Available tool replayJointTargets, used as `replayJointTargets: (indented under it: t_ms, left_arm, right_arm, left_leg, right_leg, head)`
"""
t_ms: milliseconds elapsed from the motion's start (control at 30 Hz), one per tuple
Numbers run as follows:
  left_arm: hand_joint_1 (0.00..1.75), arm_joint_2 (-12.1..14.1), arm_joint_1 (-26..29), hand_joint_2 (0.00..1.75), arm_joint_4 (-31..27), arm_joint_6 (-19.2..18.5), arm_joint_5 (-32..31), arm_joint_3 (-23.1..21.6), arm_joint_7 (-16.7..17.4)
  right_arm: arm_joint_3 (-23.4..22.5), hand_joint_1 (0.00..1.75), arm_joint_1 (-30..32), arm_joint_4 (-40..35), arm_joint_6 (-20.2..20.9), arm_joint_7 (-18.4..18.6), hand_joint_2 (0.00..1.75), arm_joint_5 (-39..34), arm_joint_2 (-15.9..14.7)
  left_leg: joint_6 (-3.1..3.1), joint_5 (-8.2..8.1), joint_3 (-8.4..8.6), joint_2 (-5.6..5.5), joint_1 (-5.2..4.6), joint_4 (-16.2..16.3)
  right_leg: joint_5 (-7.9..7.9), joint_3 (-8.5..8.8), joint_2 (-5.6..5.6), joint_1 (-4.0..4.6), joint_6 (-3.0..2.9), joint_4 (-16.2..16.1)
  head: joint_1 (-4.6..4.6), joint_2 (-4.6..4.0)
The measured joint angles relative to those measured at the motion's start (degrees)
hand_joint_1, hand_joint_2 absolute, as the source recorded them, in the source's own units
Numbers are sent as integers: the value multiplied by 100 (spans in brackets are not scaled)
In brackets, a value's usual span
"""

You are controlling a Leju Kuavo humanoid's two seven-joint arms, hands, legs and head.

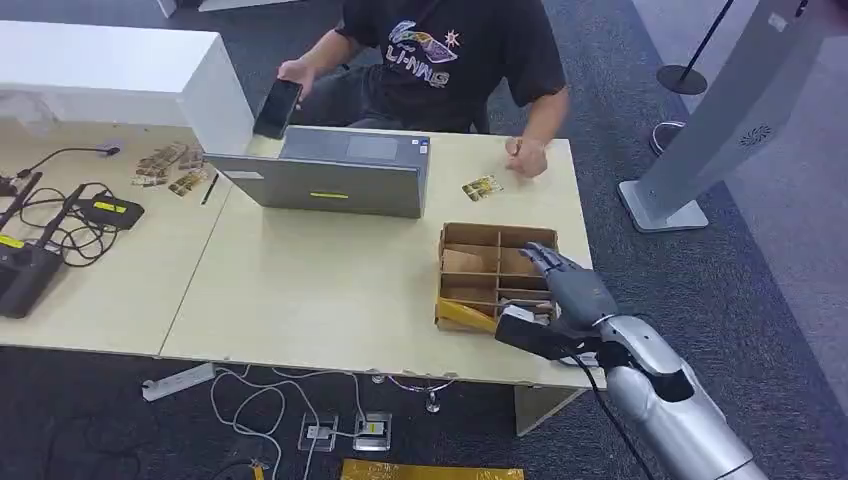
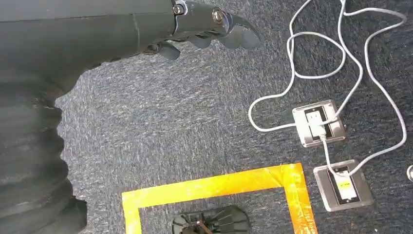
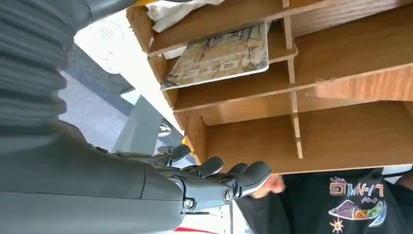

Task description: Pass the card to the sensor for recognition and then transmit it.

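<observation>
Office or lab: grey carpet (image 1: 760, 300), pale bench (image 1: 330, 280) with laptop (image 1: 330, 172), trailing cables (image 1: 60, 215), floor power sockets (image 2: 319, 123).

A grey laptop (image 1: 330, 172) sits at the far edge of the surface (image 1: 300, 290), black cables (image 1: 60, 225) lie at its left edge, and a person (image 1: 440, 50) holding a phone (image 1: 277, 107) sits behind.

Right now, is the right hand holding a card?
No. The right hand hovers over the wooden divider box with fingers extended and nothing in them; a card still lies in a compartment.
</observation>
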Motion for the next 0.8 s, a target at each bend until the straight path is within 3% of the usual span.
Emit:
replayJointTargets:
  t_ms: [467,800]
  left_arm:
    - [0,2,-1,175,0,0,-13,2,2]
    - [0,4,-2,175,0,2,-92,4,2]
  right_arm:
    - [0,0,2,111,-9,-11,175,-7,0]
    - [33,0,7,94,-96,-234,175,-116,24]
  left_leg:
    - [0,0,0,0,0,0]
    - [0,0,0,0,0,0]
  right_leg:
    - [0,0,0,0,0,0]
    - [0,0,0,0,0,0]
  head:
    - [-2,0]
    - [0,0]
